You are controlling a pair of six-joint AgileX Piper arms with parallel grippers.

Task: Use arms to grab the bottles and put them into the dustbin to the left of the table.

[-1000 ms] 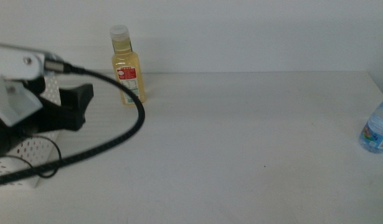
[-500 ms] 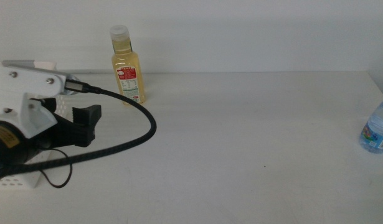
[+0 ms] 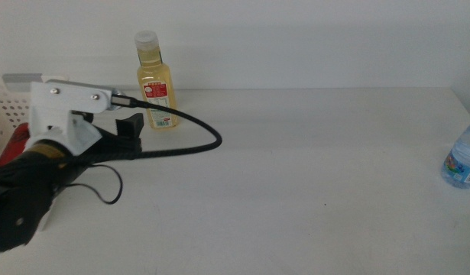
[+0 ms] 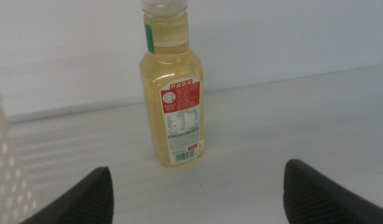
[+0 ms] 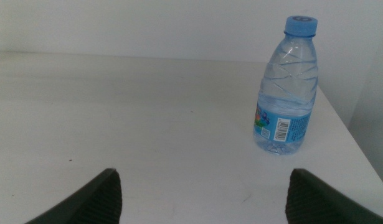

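White table (image 3: 311,168) meets a pale wall; left pincer (image 4: 197,199) spread before yellow bottle (image 4: 172,87).

You have a plain white surface (image 3: 296,168) running wide across the middle view, meeting a pale wall at its far edge. Standing upright on it near that far edge is the yellow-liquid bottle (image 3: 156,80), white cap up, its red-and-white label facing you. At your far right, close to the surface's right edge, the clear water bottle (image 3: 464,156) stands upright as well; the right wrist view shows its blue cap and blue label. The two bottles are well apart. At the left edge you see the white perforated basket (image 3: 7,103), though you cannot tell whether it rests on the surface or beside it.
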